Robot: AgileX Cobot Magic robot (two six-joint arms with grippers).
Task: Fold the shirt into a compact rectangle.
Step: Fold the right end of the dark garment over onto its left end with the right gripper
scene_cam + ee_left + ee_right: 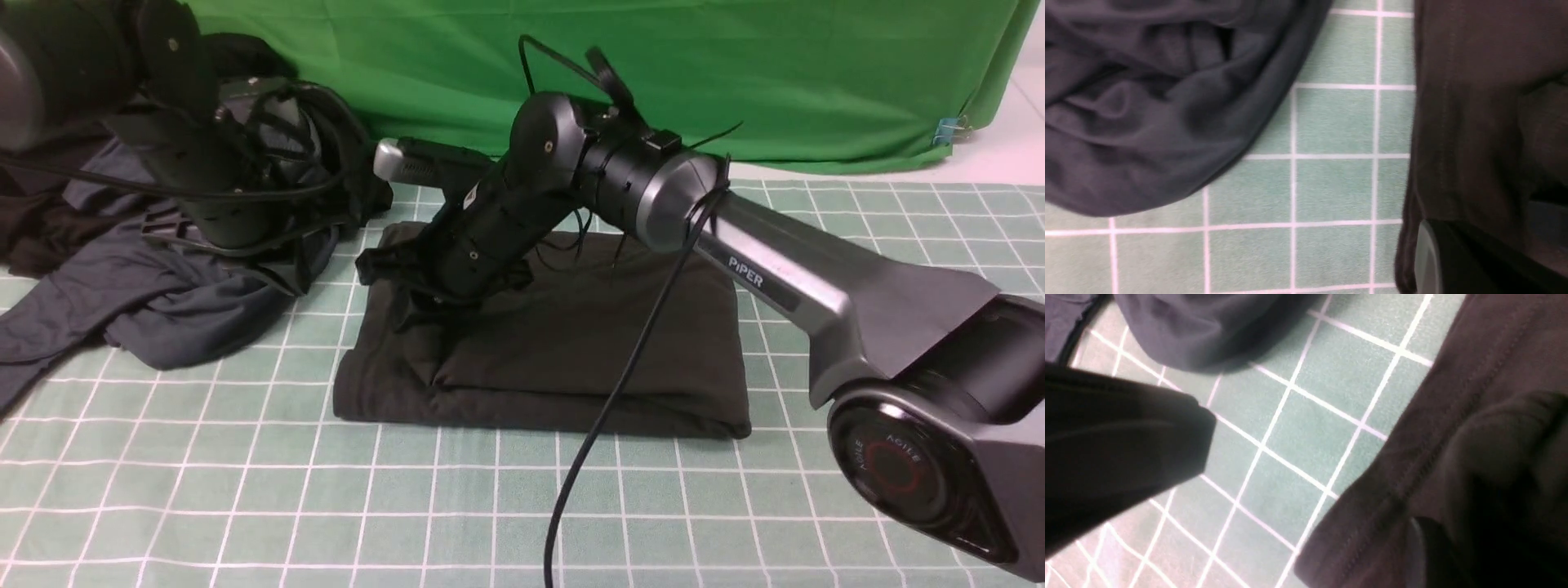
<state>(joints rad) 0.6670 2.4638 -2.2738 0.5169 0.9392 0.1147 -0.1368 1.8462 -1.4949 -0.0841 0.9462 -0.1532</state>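
Front view: folded shirt [571, 351] at table [245, 506] centre, likely soft, limp, light; best pinched at 9 o'clock edge. Right end effector [384, 273] there, opening unclear; left end effector closed, hidden.

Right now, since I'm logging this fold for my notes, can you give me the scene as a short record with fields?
mat: green with white grid
shirt: dark, folded into a rectangle, lying on mat
blue-grey garment: crumpled, left of shirt, mat showing between them
right hand: low at shirt's far-left corner, jaws apart
left arm: above blue-grey garment
backdrop: green cloth
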